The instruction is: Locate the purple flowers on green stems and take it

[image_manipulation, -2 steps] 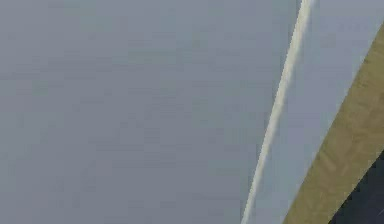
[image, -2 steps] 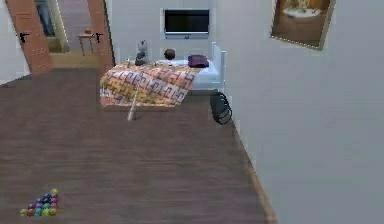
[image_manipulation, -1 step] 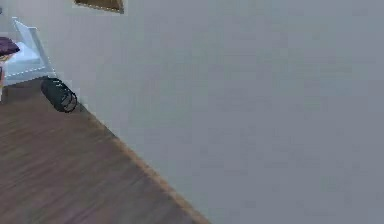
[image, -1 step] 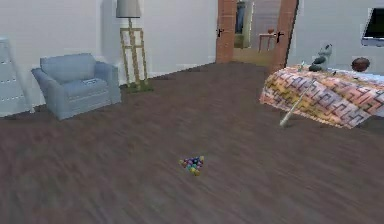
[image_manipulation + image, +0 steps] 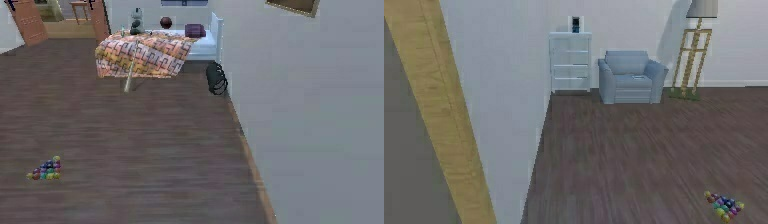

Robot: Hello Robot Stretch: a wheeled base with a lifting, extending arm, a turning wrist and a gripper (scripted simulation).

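Observation:
A bed under a patterned orange and pink cloth (image 5: 146,52) stands at the far end of the arm side view. On or just behind it are a small pale upright thing (image 5: 135,20), a dark round thing (image 5: 166,22) and a purple box-like thing (image 5: 195,31). They are too small to name. In the forward view a small dark and pale object (image 5: 574,23) stands on top of a white dresser (image 5: 571,62).
A blue armchair (image 5: 631,78) and a wooden-legged floor lamp (image 5: 693,60) stand by the far wall. A wooden door frame (image 5: 439,110) and grey wall (image 5: 499,100) are close on the left. Coloured balls (image 5: 46,170) (image 5: 724,206) lie on dark wood floor. A dark object (image 5: 217,78) sits by the wall.

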